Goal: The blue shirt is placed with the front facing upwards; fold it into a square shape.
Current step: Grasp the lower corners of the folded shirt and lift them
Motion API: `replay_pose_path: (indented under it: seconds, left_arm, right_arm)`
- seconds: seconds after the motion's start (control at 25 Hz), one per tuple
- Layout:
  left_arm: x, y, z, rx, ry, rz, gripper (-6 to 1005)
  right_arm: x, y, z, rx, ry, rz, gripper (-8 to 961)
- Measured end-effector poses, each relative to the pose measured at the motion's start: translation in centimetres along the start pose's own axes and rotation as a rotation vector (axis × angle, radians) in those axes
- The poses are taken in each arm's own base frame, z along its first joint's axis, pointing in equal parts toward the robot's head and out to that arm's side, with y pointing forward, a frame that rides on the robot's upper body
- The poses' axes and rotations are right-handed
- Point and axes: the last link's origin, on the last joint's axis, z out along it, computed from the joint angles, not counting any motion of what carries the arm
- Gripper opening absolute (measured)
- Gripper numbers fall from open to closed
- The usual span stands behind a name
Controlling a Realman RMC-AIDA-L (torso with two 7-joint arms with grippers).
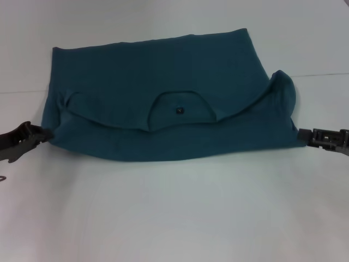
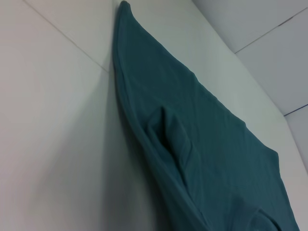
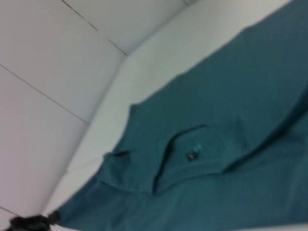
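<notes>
White table spreads under everything, and the blue shirt lies on it stretched between my two grippers, its near part folded over so the round collar and its small dark label face up midway between my jaws. My left gripper is pinched onto the shirt's left near corner, and my right gripper is partly open at the right near corner, where the cloth rises in a hump just beyond it.
</notes>
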Motion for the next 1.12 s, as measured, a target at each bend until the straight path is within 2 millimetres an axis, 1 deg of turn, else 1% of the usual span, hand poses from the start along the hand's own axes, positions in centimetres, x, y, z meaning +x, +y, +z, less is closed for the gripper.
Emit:
replay_pose_path:
  seconds: [0.08,0.16,0.2,0.24,0.32,0.52,0.6,0.72,0.96,1.12]
  left_arm:
    - [0.1,0.2,0.1,0.000,-0.004,0.008,25]
    - [0.2,0.4,0.3,0.000,-0.007,0.019,26]
    - [0.2,0.5,0.3,0.001,-0.007,0.023,26]
    - [0.3,0.5,0.4,0.001,-0.007,0.026,26]
    - [0.4,0.6,0.4,0.002,-0.005,0.029,26]
    - [0.6,0.7,0.4,-0.001,-0.004,0.032,25]
    - [0.6,0.7,0.4,-0.002,-0.003,0.032,25]
    - [0.6,0.7,0.4,0.000,-0.002,0.033,25]
    - [0.5,0.6,0.3,-0.001,0.000,0.028,26]
    - [0.5,0.6,0.4,0.001,-0.001,0.030,26]
  right_arm:
    - [-0.9,-0.1,-0.2,0.038,0.046,0.004,646]
    - [-2.4,-0.1,-0.3,0.074,0.079,0.004,646]
    - [-3.7,0.1,-0.4,0.100,0.101,0.002,646]
    - [-3.7,0.1,-0.4,0.100,0.101,0.002,646]
    - [-5.4,0.5,-0.3,0.132,0.124,-0.005,645]
    - [-8.3,1.3,0.7,0.262,0.172,-0.012,645]
    - [-8.9,1.3,1.1,0.321,0.184,-0.017,645]
    - [-9.1,1.3,2.0,0.378,0.205,-0.042,644]
    - [-8.5,0.7,4.0,0.469,0.246,-0.151,644]
    - [-7.9,0.4,4.9,0.494,0.245,-0.190,645]
